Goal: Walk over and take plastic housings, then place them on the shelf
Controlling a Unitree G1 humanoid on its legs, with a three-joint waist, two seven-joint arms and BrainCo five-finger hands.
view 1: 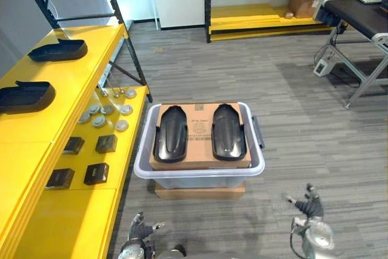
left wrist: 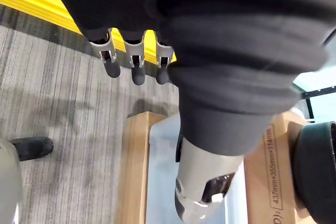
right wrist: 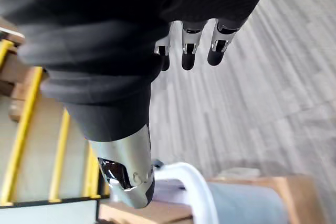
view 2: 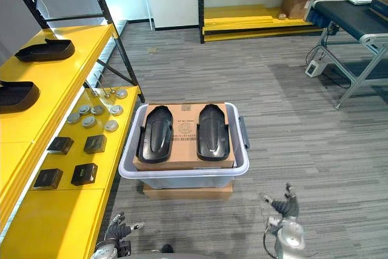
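Note:
Two black plastic housings (view 1: 170, 132) (view 1: 228, 130) lie side by side on a cardboard box set in a grey tote (view 1: 200, 171) on the floor ahead. Two more black housings (view 1: 59, 50) (view 1: 24, 96) rest on the upper level of the yellow shelf (view 1: 73, 74) at the left. My left hand (view 1: 140, 229) hangs low at the bottom left, fingers relaxed and holding nothing. My right hand (view 1: 311, 203) hangs at the bottom right, open and holding nothing as well. Both hands are short of the tote.
The lower shelf level (view 1: 85, 216) holds several grey discs (view 1: 100, 116) and small black boxes (view 1: 97, 173). A cardboard box (view 1: 200, 191) sits under the tote. A conveyor table (view 1: 361, 19) stands far right, and another yellow rack (view 1: 267, 4) lines the back wall.

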